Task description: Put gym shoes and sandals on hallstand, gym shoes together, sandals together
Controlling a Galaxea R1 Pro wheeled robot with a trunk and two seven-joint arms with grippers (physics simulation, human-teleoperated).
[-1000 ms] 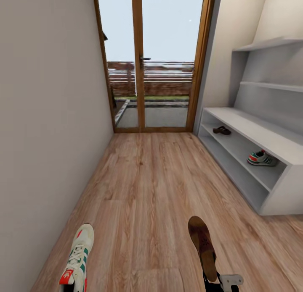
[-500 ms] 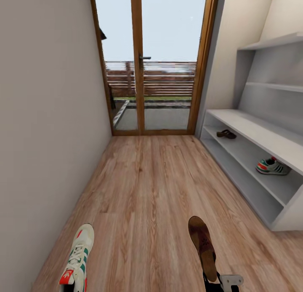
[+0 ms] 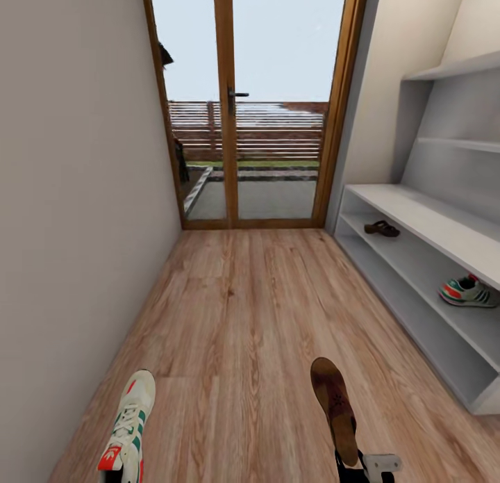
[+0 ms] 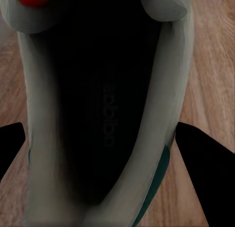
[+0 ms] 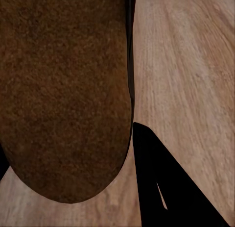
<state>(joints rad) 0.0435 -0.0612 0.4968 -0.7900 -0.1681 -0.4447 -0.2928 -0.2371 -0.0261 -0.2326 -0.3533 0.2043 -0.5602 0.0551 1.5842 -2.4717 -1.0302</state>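
Wood-plank floor (image 3: 257, 309) runs down a narrow corridor to a glazed door (image 3: 253, 115), the grey-white rack (image 3: 423, 219) lining the right wall. One sneaker (image 3: 128, 427) rides low at the left of the head view, toe forward; the left wrist view looks into its dark opening, left tool (image 4: 110, 173) fingers flanking the collar and apparently pinching it. One sandal (image 3: 335, 399) rides at the right, sole down, the right tool (image 3: 364, 469) gripping its heel end; a dark finger (image 5: 171, 188) lies against the sole edge. On the rack's middle shelf a second sandal (image 3: 382, 228) sits at the door end, a second sneaker (image 3: 467, 292) well apart toward the near end.

The sneaker looks light, with a padded, yielding upper, so the firmer heel collar is probably the soundest hold. The sandal appears flat, thin and somewhat flexible; held by one end it may droop or swing, and a mid-sole pinch should steady it.
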